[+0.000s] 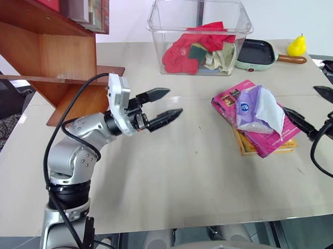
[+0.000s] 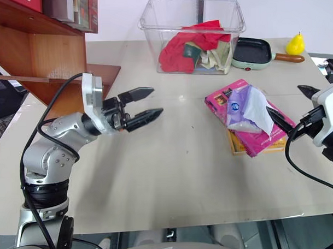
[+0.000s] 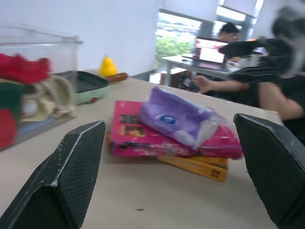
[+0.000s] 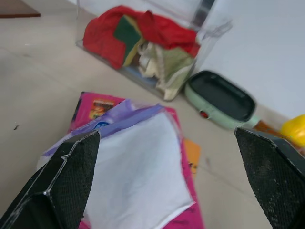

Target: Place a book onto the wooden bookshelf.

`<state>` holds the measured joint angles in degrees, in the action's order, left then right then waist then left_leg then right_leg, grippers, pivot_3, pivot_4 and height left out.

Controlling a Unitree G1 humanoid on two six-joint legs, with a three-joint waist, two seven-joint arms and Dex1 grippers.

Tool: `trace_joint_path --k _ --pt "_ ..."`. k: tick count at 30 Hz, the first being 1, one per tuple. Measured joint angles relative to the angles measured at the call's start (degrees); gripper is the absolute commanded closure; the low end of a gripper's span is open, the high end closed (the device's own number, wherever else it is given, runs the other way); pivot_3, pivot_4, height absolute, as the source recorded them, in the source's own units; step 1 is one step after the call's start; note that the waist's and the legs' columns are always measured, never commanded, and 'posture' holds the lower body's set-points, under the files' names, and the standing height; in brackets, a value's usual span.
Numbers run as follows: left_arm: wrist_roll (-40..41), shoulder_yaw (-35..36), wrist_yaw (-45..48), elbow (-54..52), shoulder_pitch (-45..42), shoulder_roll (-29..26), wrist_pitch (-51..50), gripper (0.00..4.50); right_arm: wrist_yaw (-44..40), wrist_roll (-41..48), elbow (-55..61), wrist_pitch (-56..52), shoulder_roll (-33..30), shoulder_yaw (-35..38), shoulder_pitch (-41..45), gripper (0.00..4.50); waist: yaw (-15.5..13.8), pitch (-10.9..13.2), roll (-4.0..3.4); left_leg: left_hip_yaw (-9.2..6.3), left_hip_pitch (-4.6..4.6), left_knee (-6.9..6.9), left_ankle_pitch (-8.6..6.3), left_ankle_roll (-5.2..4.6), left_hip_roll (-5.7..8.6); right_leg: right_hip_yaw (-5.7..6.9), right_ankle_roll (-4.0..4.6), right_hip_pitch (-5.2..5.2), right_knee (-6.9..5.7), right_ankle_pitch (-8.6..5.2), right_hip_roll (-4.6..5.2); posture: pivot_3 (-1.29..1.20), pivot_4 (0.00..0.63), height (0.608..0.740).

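Note:
The magenta-pink book [image 1: 229, 101] lies flat on the table at the right, on top of a yellow-orange book [image 1: 245, 147]. A purple tissue pack [image 1: 258, 112] lies across its cover. My left gripper [image 1: 165, 106] is open and empty, held level over the middle of the table and pointing right toward the book, well short of it. At the book's right side my right gripper [image 2: 294, 105] stands open and empty, one finger [image 2: 280, 120] just beyond the book's corner. The wooden bookshelf [image 1: 54, 54] stands at the far left of the table.
A clear plastic bin [image 1: 199, 36] of cloths stands at the back centre. Beside it are a green pan [image 1: 257, 53] and a yellow pear [image 1: 296, 44]. Several books [image 1: 86, 10] stand on the shelf's upper board. A person [image 3: 238, 86] sits at a desk beyond the table.

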<state>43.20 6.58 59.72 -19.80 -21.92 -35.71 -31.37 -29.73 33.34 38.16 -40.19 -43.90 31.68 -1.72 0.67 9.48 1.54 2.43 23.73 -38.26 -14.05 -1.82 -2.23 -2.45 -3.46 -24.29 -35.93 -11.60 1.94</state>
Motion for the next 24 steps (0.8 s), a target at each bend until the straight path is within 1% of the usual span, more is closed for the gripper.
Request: trace_joint_path --k 1,3,5,7,10,14,16,17,19,20,21,22,23,24 --pt "0.1 0.0 2.2 -0.6 1.4 -1.2 0.7 0.05 1.3 0.7 0.9 -2.1 0.1 -1.1 0.0 0.0 0.0 0.0 -0.01 -0.03 0.0 0.05 -0.01 -0.01 0.0 0.03 -0.01 -0.01 0.0 -0.01 0.0 0.0 0.15 0.74" --pt "0.0 0.0 3.8 -0.8 2.6 -1.8 1.2 0.05 2.2 1.3 2.2 -3.8 0.4 -2.6 -0.2 0.0 -0.1 0.0 -0.01 -0.1 0.01 0.06 -0.01 -0.02 0.0 0.09 0.03 -0.01 0.0 -0.04 -0.01 0.0 0.15 0.74" --pt "-0.4 0.2 6.6 -1.5 6.4 -3.8 3.3 0.05 5.2 1.4 5.3 -6.2 2.3 -5.7 -1.2 0.0 0.0 0.0 -0.01 -0.1 0.0 0.05 -0.01 -0.02 -0.02 0.09 0.2 0.0 -0.01 -0.16 -0.01 0.0 0.15 0.74" --pt "-0.5 0.2 7.6 -1.5 7.6 -4.3 4.1 0.05 7.6 0.7 6.0 -7.9 3.7 -9.4 -1.2 0.0 0.0 0.0 -0.02 -0.07 0.02 -0.06 -0.01 -0.02 -0.02 0.08 0.21 0.0 -0.01 -0.15 0.01 0.0 0.15 0.74" --pt "-0.5 1.7 8.0 -2.2 8.8 -5.5 4.7 0.05 12.7 -1.5 4.8 -10.7 6.6 -15.2 3.9 0.0 0.1 0.0 -0.01 0.1 -0.06 -0.22 0.01 -0.04 -0.03 -0.02 0.15 0.03 -0.01 -0.14 0.06 0.0 0.15 0.74" --pt "-0.6 2.1 6.8 -2.7 9.3 -5.5 5.5 0.05 15.3 -2.9 0.5 -14.0 7.5 -18.0 6.7 0.0 -0.1 0.0 0.01 0.1 -0.05 -0.25 0.02 -0.04 -0.03 -0.03 0.31 0.09 -0.03 -0.04 0.06 0.0 0.15 0.74" --pt "0.0 2.3 6.2 -4.5 10.1 -5.6 5.2 0.0 16.3 -3.8 -1.2 -15.5 7.9 -18.6 7.2 0.53 -0.1 0.0 0.01 0.11 -0.02 -0.22 0.02 -0.04 -0.03 -0.03 0.36 0.07 -0.03 -0.01 0.05 0.0 0.15 0.74" --pt "0.2 2.3 6.2 -5.3 10.2 -5.7 5.1 0.0 16.6 -4.0 -1.9 -16.0 8.2 -18.9 7.4 0.7 -0.1 0.0 0.01 0.12 -0.01 -0.17 0.01 -0.04 -0.03 -0.03 0.33 0.05 -0.02 -0.04 0.05 0.0 0.15 0.74" --pt "0.3 2.3 6.1 -6.1 10.2 -6.2 5.1 0.0 16.7 -4.5 -3.0 -16.0 8.3 -19.4 7.9 1.55 0.0 0.0 0.0 0.12 0.0 -0.09 0.01 -0.04 -0.03 -0.03 0.26 0.02 -0.01 -0.09 0.03 0.0 0.15 0.74" --pt "0.5 2.3 5.9 -6.2 9.9 -6.2 4.8 0.0 16.6 -4.8 -3.4 -15.8 8.3 -19.4 8.3 2.26 0.0 0.0 0.0 0.09 0.01 -0.07 0.01 -0.04 -0.03 -0.03 0.24 0.01 -0.01 -0.1 0.01 0.0 0.15 0.74" --pt "0.7 2.3 5.3 -6.2 9.5 -6.2 4.4 0.0 16.6 -4.9 -3.7 -15.7 8.3 -19.4 8.9 2.52 0.0 0.0 0.0 0.05 0.01 -0.06 0.01 -0.04 -0.03 -0.02 0.24 0.01 -0.01 -0.11 -0.02 0.0 0.15 0.74" --pt "0.8 2.3 5.1 -6.2 9.2 -6.2 4.2 0.0 16.5 -4.9 -3.9 -15.7 8.3 -19.4 9.1 3.01 0.0 0.0 0.0 0.03 0.02 -0.06 0.01 -0.04 -0.03 -0.02 0.23 0.02 -0.01 -0.11 -0.03 0.0 0.15 0.74" --pt "0.8 2.3 4.9 -6.2 8.9 -6.2 4.1 0.0 16.5 -5.0 -4.2 -15.5 8.3 -19.4 9.3 3.29 -0.1 0.0 0.0 0.03 0.02 -0.07 0.01 -0.04 -0.03 -0.01 0.24 0.02 -0.02 -0.11 -0.03 0.0 0.15 0.74" --pt "0.8 2.2 4.8 -6.2 8.4 -6.2 4.0 0.0 16.4 -5.1 -4.5 -15.2 8.3 -19.4 9.5 3.79 -0.1 0.0 0.0 0.04 0.01 -0.07 0.01 -0.04 -0.03 -0.02 0.24 0.02 -0.02 -0.1 -0.03 0.0 0.15 0.74"
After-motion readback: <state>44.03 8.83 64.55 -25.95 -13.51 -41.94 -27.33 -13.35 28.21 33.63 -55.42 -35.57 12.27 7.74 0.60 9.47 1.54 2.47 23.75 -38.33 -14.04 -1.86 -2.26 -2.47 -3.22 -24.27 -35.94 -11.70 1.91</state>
